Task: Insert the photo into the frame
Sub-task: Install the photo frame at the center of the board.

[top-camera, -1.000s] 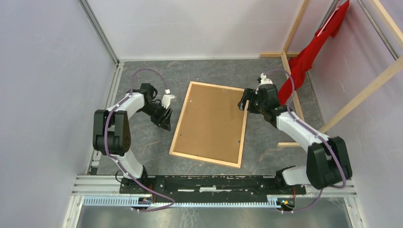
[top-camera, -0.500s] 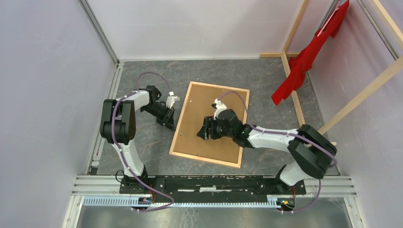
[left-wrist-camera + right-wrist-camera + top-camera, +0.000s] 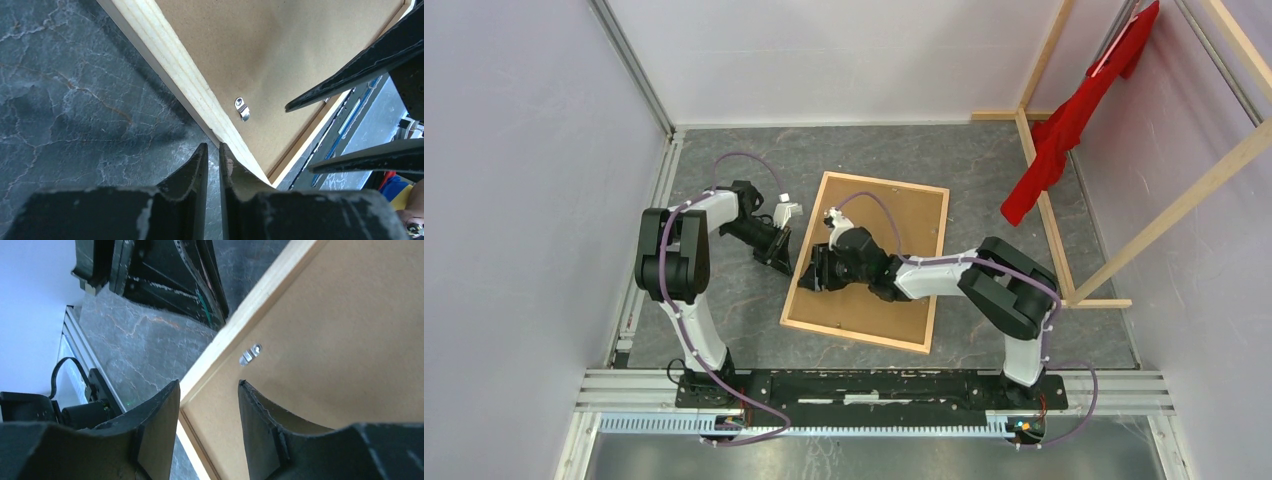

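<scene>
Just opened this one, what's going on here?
The frame lies face down on the table, its brown backing board up. Both arms are at its left rail. The left gripper, fingers almost together and holding nothing, sits just outside the rail. The right gripper reaches across the board, open, with nothing between its fingers, near a small metal clip. No photo is visible.
</scene>
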`<state>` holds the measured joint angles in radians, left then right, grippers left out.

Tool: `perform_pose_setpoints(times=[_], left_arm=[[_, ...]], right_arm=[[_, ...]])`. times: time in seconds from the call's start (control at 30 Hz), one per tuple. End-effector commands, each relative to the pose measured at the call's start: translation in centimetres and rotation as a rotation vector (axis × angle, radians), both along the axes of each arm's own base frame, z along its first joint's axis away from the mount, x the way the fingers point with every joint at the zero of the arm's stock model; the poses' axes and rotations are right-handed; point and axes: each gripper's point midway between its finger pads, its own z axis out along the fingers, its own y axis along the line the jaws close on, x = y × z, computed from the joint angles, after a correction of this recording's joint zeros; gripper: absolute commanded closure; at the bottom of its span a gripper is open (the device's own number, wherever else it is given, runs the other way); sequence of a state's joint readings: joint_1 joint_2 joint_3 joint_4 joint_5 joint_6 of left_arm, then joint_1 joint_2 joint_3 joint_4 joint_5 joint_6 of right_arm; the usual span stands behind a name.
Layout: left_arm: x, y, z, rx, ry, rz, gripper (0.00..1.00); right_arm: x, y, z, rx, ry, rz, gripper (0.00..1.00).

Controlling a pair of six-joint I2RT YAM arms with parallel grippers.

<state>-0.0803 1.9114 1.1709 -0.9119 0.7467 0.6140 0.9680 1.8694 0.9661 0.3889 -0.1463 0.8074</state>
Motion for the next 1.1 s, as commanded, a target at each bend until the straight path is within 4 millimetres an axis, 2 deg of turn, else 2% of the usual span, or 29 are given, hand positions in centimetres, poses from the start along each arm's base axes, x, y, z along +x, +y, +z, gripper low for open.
perform_pose_setpoints(times=[0.0,0.37,0.73,1.07], left_arm=[[0.5,-0.2,0.1,-0.005,-0.008,0.003,0.81],[0.6,-0.1,0.0,0.004,-0.016,0.002,0.83],[0.6,0.1,0.2,0.013,-0.026,-0.001,0.83],[0.5,0.1,0.1,0.014,-0.028,-0.004,0.84]], right_arm=[[0.8,2.4,1.5,0.07,-0.013,0.021,0.48],[0.7,2.3,-1.1,0.019,0.024,0.021,0.49],[1.0,2.8,-2.4,0.0,0.039,0.022,0.49],[1.7,2.2,-3.3,-0.022,0.04,-0.003,0.5]])
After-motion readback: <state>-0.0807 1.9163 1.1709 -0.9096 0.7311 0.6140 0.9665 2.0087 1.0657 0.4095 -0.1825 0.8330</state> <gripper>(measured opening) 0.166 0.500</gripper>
